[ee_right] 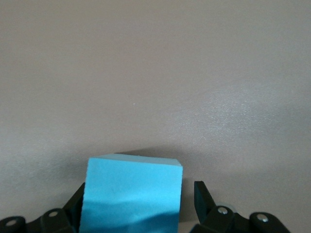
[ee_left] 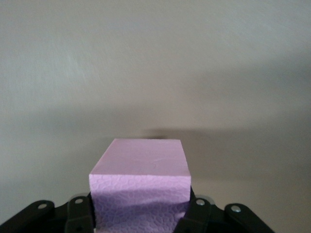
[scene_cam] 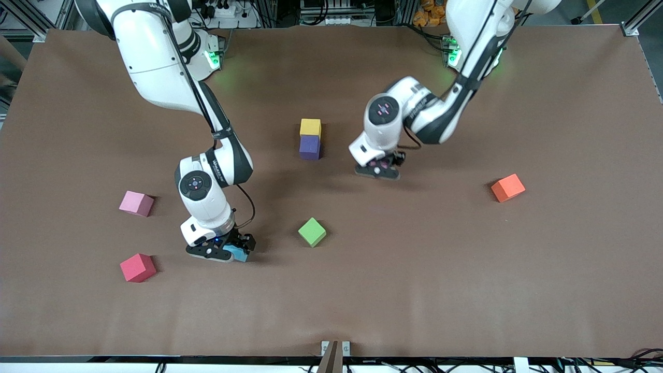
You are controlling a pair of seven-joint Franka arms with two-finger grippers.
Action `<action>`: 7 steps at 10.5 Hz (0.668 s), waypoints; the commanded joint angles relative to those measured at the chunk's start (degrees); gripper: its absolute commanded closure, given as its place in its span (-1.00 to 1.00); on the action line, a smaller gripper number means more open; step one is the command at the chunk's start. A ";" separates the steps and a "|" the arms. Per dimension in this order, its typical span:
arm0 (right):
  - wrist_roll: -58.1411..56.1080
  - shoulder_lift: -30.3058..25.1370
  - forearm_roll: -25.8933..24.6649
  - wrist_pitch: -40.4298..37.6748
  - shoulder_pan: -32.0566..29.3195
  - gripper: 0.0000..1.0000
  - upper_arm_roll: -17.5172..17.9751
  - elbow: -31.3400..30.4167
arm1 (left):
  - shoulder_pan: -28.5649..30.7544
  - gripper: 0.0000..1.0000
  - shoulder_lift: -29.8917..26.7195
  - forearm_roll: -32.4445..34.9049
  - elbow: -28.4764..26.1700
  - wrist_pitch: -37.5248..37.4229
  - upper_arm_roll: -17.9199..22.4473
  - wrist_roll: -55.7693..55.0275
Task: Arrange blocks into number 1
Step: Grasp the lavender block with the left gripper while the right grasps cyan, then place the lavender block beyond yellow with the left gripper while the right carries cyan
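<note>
The red block (scene_cam: 138, 267) sits closest to the front camera. It is nearer than the green block (scene_cam: 312, 231) and lies toward the right arm's end of the brown table (scene_cam: 414, 290).

Next comes the light blue block (ee_right: 131, 194). It is on the table a little nearer than the green block, also toward the right arm's end. The right gripper (scene_cam: 237, 252) is down low around it, with one finger on each side. The fingers are apart. One finger (ee_right: 201, 196) has a small gap between it and the block, so the block is not squeezed.

The green block is in the middle of the table with nothing touching it.

The pink block (scene_cam: 137, 203) is a bit farther than the green block, well off toward the right arm's end. The orange block (scene_cam: 508, 187) is farther too, but well off toward the left arm's end.

The left gripper (scene_cam: 382, 170) is low over the table, toward the left arm's end from the green block. Its fingers (ee_left: 197, 213) are pressed tight on a lilac block (ee_left: 141, 179). This block is clear of the table.

Farthest from the front camera, almost straight up the table from the green block, are the purple block (scene_cam: 310, 147) and then the yellow block (scene_cam: 310, 127). These two touch each other in a line.
</note>
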 commanded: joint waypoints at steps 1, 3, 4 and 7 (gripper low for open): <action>0.27 -0.10 0.41 -0.94 -0.24 -0.01 -0.05 1.56 | 0.06 1.00 -3.04 -0.31 -0.11 -4.02 -7.03 -12.28; 0.01 -3.42 1.04 -8.54 -0.15 -0.05 -0.14 1.13 | -0.46 1.00 -1.90 -0.75 0.08 -4.02 -13.79 -23.27; -0.69 -5.36 0.86 -15.38 -0.32 -0.05 -0.14 1.21 | -1.51 1.00 -1.12 -0.75 0.08 -4.02 -15.83 -26.71; -4.92 -9.50 1.12 -22.48 0.20 -0.05 0.12 -2.20 | -7.04 1.00 1.87 -0.75 2.88 -3.15 -16.46 -30.17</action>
